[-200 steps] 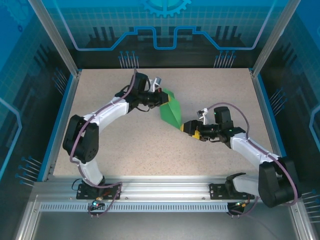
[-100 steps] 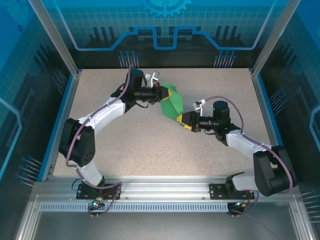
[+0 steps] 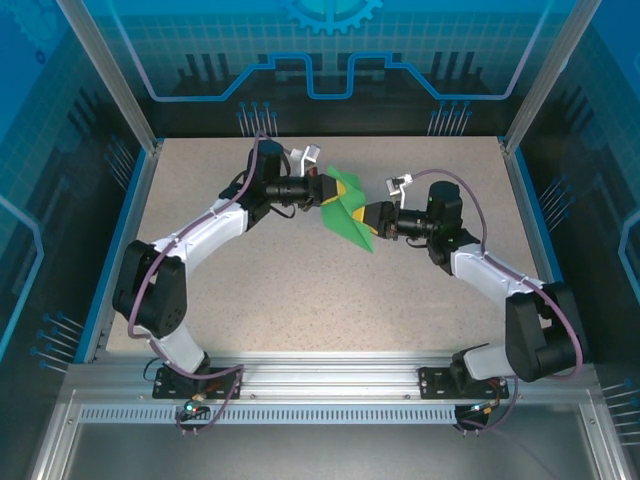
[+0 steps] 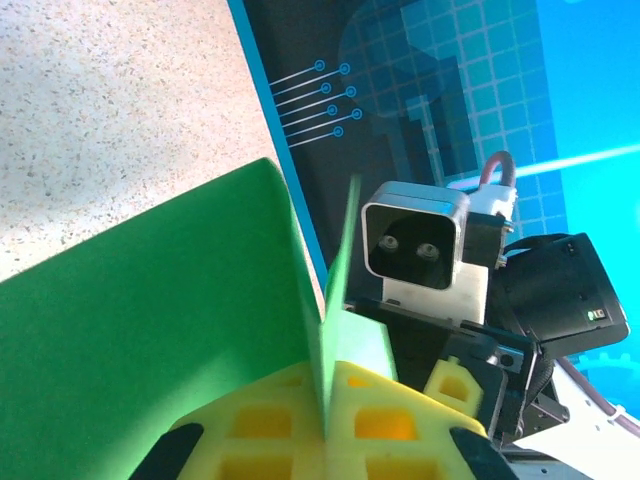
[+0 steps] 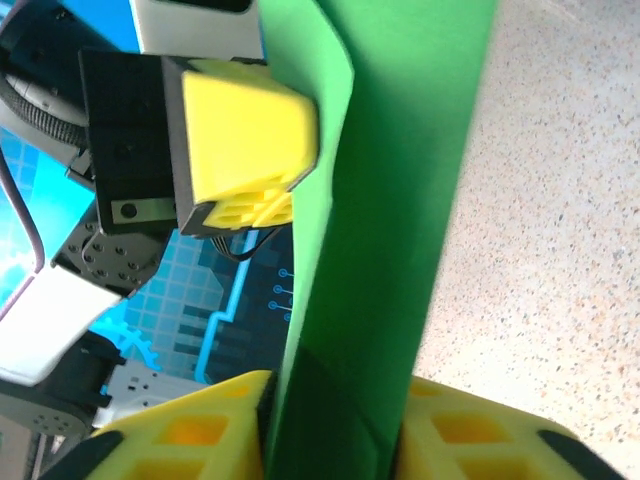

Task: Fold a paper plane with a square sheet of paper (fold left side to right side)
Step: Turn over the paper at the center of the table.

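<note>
The square sheet of paper [image 3: 347, 210], bright green and folded into a narrower creased shape, hangs above the table between my two grippers. My left gripper [image 3: 322, 188] is shut on its upper left end. In the left wrist view the paper [image 4: 150, 330] stands edge-on, pinched between the yellow pads [image 4: 400, 425]. My right gripper [image 3: 372, 222] is closing on the lower right end. In the right wrist view the folded strip [image 5: 390, 200] fills the gap between the right gripper's [image 5: 335, 440] yellow fingers. The left gripper's yellow finger [image 5: 245, 150] presses the paper's far end.
The speckled tabletop [image 3: 300, 290] lies below the paper. Blue rails [image 3: 118, 240] and dark enclosure walls border it on the left, right and back. The aluminium base plate [image 3: 320, 395] with both arm mounts runs along the near edge.
My right gripper moved up and left to the paper and is closing on its lower right end. My left gripper shifted slightly back and turned the paper, keeping hold.
</note>
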Motion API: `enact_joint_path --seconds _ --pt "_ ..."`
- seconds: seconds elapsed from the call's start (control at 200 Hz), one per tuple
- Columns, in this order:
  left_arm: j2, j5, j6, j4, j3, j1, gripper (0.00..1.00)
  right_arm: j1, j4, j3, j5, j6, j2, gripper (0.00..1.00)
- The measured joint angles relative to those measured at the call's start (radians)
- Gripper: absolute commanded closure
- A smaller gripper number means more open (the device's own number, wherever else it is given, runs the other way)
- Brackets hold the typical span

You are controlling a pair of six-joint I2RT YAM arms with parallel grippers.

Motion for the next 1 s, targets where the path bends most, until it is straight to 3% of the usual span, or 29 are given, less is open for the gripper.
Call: enact_joint_path --seconds 0.195,0.38,0.505,0.615,0.78,1.0 --pt "-0.012 -0.009 0.028 -0.028 -0.007 0.0 0.44 -0.003 -0.053 0.001 0.008 -0.039 -0.004 0.86" --pt "-0.128 -0.12 0.135 -0.18 -0.032 0.021 0.24 -0.002 -0.315 0.04 0.077 -0.21 -0.068 0.86" --pt "-0.267 -0.23 0.207 -0.276 -0.054 0.05 0.16 0.019 -0.571 0.127 0.209 -0.391 -0.127 0.86" --pt "-0.391 -0.341 0.264 -0.336 -0.07 0.058 0.09 0.101 -0.783 0.229 0.417 -0.545 -0.148 0.86" --pt "-0.538 -0.5 0.303 -0.385 -0.109 0.058 0.03 0.325 -1.054 0.377 0.867 -0.713 -0.11 0.86" --pt "-0.62 -0.662 0.321 -0.432 -0.137 0.058 0.01 0.547 -1.318 0.58 1.447 -0.813 0.158 0.85"
